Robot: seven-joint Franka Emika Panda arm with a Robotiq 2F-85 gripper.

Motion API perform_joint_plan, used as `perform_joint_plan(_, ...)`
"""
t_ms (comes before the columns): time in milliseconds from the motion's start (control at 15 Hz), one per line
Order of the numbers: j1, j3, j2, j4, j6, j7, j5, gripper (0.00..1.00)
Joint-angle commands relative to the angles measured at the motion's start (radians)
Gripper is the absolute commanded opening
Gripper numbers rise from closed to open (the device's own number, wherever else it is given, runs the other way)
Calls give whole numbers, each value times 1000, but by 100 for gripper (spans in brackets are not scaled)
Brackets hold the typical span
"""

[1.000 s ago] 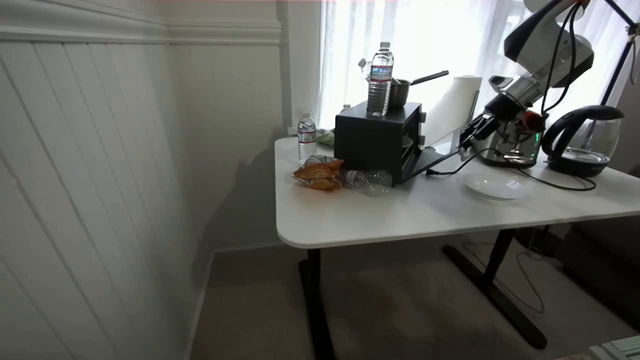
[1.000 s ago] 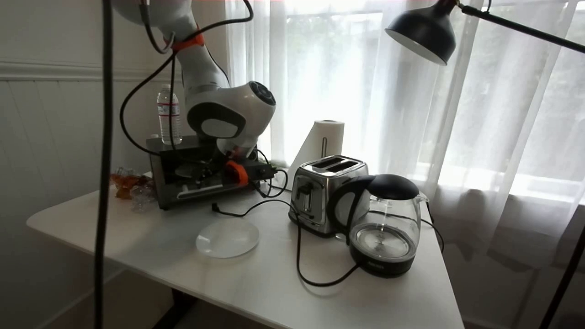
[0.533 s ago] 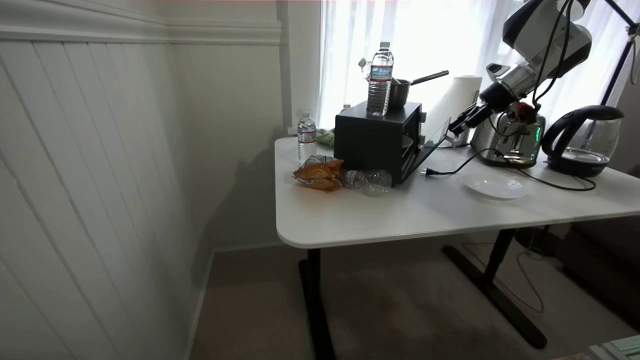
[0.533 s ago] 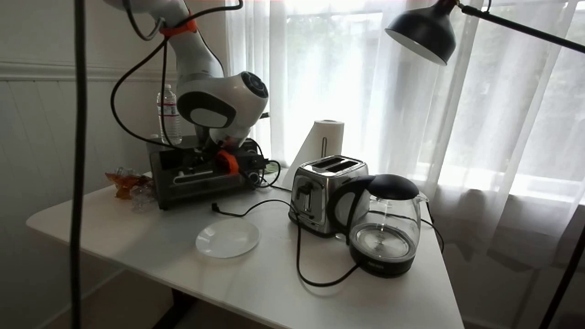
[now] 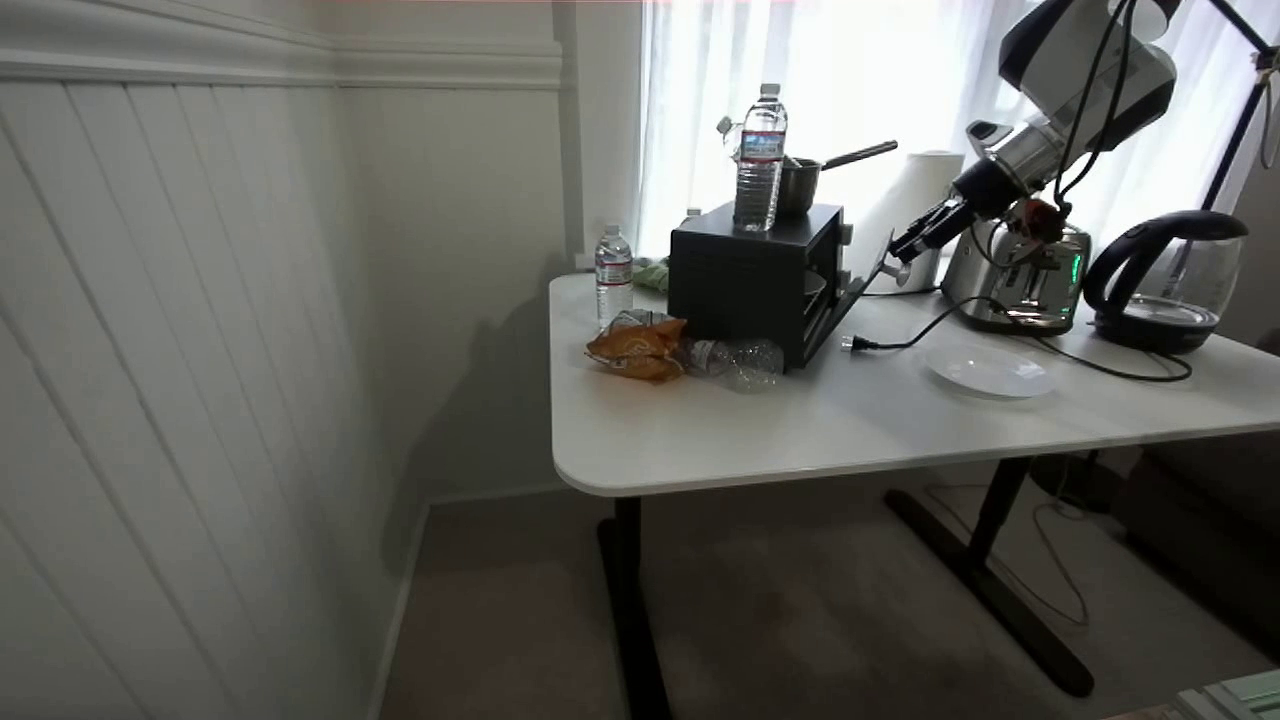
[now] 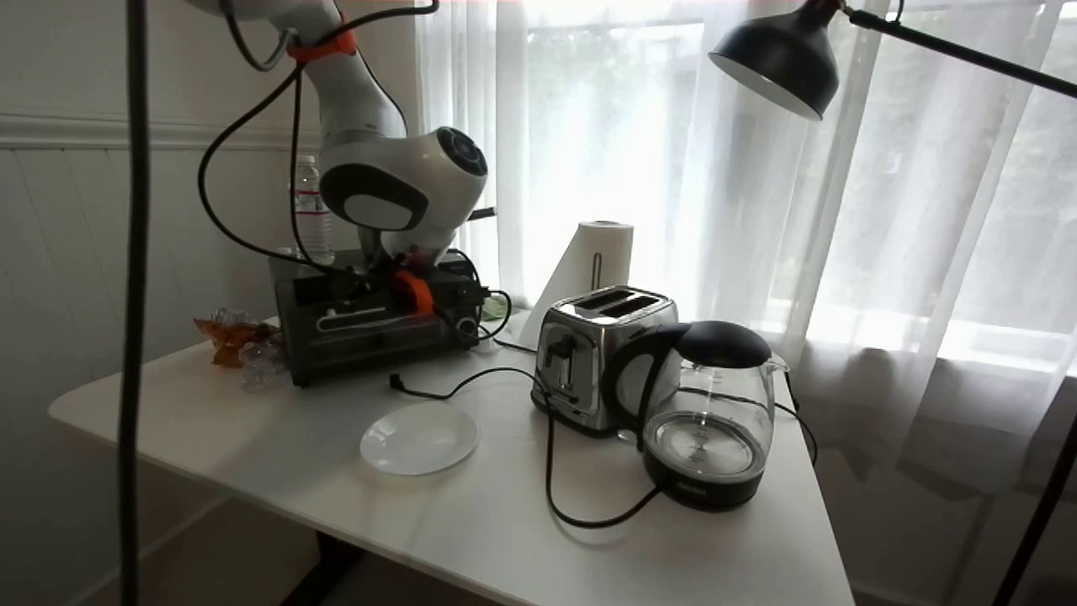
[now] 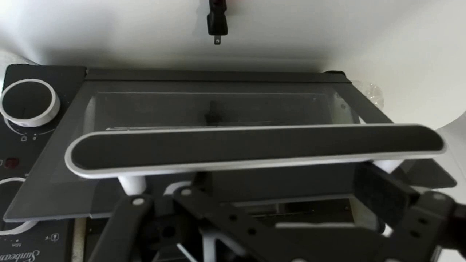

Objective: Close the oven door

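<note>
Just ahead of the tool (image 5: 900, 249): a flat, rectangular, dark-framed oven door (image 7: 255, 109) with a reflective glass pane — ajar, tilted upward at a slant, hinged low on a small black boxy countertop oven (image 5: 735, 285). Across its outer face, toward the tool, a long black bar handle (image 7: 255, 147) with a pale rim on short white posts. Past the free edge, a glimpse of dim oven interior. For the tool itself: released, with fingers (image 7: 382, 193) spread well apart in the wrist view, just beside the handle — cannot tell if touching.

Beyond the tool, on the oven top: an upright clear plastic bottle (image 5: 760, 165) with a red-and-blue label and a small metal pot (image 5: 800, 188). Farther from the tool, beside the oven on the white counter (image 5: 700, 440): a crinkled orange bag (image 5: 640, 350). Below the tool, a black plug (image 7: 217, 23). Back from the tool, away from the oven: a shiny chrome toaster (image 6: 602, 353), a black-lidded clear glass kettle (image 6: 707, 404), a round white plate (image 6: 419, 439). In the way, over part of the oven front in an exterior view: the pale robot arm (image 6: 412, 181).
</note>
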Motion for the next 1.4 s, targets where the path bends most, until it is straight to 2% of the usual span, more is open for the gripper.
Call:
perform_joint_plan(0, 50, -19, -42, -13, -28, 21, -54, 100)
perform_joint_plan(133, 59, -23, -47, -10, -38, 45, -79, 100)
perform_joint_plan(733, 118, -12, -103, -1, -3, 198, -332, 100)
perform_joint_plan(1067, 147, 4, -135, 14, 33, 245, -373, 100)
perform_joint_plan(1133, 146, 11, -142, 19, 45, 225, -345, 100)
perform_joint_plan(1267, 150, 8, -154, 18, 52, 277, -360, 100)
perform_joint_plan(1333, 153, -1, -168, 5, 64, 355, -386, 100)
